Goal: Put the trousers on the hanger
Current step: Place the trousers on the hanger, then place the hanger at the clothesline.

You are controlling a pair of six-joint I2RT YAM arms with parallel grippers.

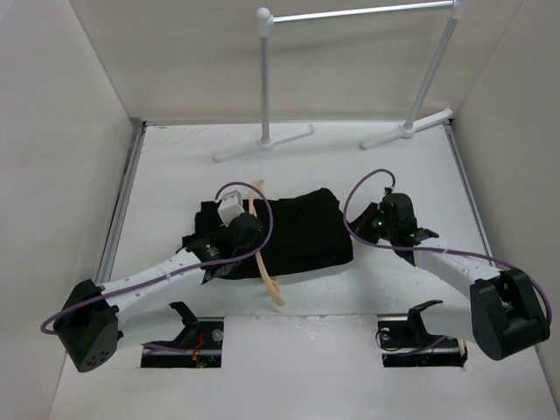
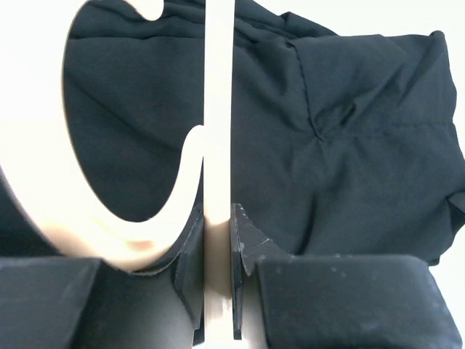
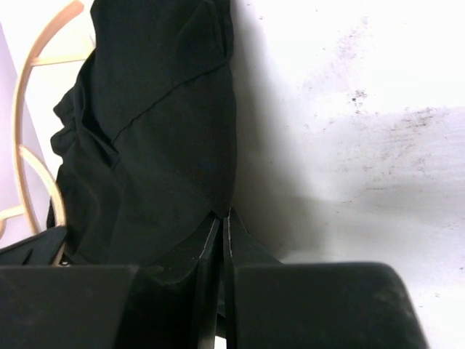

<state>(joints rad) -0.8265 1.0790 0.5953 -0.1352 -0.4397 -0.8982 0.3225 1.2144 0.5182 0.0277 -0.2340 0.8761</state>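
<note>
The black trousers [image 1: 302, 232] lie folded in a heap in the middle of the table. The tan wooden hanger [image 1: 269, 278] lies across their left part, running from far to near. My left gripper [image 1: 238, 229] is over the trousers and shut on the hanger's straight bar [image 2: 218, 109], which runs up between the fingertips; the left gripper [image 2: 218, 218] has the curved wood [image 2: 43, 196] to its left. My right gripper [image 1: 374, 226] is shut and empty just off the trousers' right edge. In the right wrist view the right gripper [image 3: 221, 214] lines up with the edge of the trousers [image 3: 160, 145], and the hanger [image 3: 25, 102] shows beyond.
A white metal rail stand [image 1: 350, 16] stands at the back, its feet [image 1: 262, 144] on the table. White walls close in the left, right and back. Two black brackets [image 1: 185, 313] [image 1: 422, 313] sit at the near edge by the arm bases.
</note>
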